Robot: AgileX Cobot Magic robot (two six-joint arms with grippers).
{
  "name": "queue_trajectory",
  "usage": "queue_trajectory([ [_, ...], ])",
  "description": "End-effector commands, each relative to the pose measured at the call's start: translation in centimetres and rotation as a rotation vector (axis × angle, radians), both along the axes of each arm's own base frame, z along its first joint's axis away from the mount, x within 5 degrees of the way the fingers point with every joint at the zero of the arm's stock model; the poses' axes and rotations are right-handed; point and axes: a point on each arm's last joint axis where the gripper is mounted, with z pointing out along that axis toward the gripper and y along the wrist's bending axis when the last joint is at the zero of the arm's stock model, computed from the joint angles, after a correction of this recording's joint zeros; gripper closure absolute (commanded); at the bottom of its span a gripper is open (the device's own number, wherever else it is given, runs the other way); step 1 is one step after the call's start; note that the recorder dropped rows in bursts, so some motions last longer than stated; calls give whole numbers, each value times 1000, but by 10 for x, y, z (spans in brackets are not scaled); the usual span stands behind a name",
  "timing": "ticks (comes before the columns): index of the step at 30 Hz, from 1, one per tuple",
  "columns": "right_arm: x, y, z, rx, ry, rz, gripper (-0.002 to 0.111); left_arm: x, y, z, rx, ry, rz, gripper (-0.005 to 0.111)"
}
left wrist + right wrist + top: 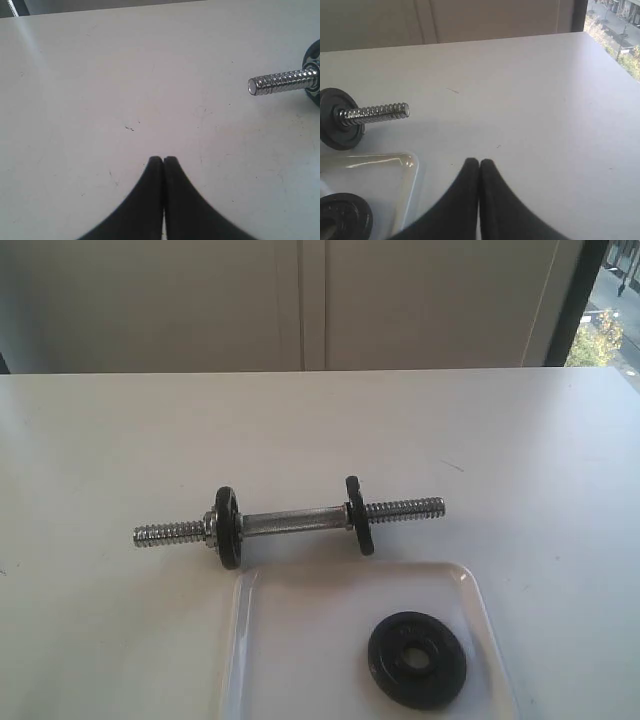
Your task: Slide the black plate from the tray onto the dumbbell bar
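left gripper [163, 160] and right gripper [479, 162]: pressed together, empty. black plate [416, 660] lies flat at 4 o'clock in the tray [300, 650]; dumbbell bar [290, 522] at the tray's 12 o'clock. spread the right gripper, pinch the rim, align the hole with the bar's 3 o'clock threaded end.

The dumbbell bar [295, 521] is lying crosswise on the bench [120, 440], its ends pointing left and right in the exterior view. One small disc [226, 528] is sitting left of its middle and another [359, 515] right of it. The tray [300, 640] is resting just in front of the bar, and the black plate [417, 660] is lying flat in the tray's right half.
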Motion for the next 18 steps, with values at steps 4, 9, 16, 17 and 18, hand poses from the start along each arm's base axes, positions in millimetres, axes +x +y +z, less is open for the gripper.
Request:
queue_trajectory([
  [4,0,2,1,1,-8,30,108,0,-1,-1,-13,3,-4,107],
  [9,0,3,1,1,-8,57,108,0,-1,-1,-13,3,-4,107],
  [16,0,3,1,1,-8,57,108,2,0,5,-16,-74,2,107],
  [17,0,3,1,1,-8,57,108,2,0,9,-21,-108,6,107],
  [18,0,3,1,1,-8,57,108,3,0,12,-23,-145,9,107],
])
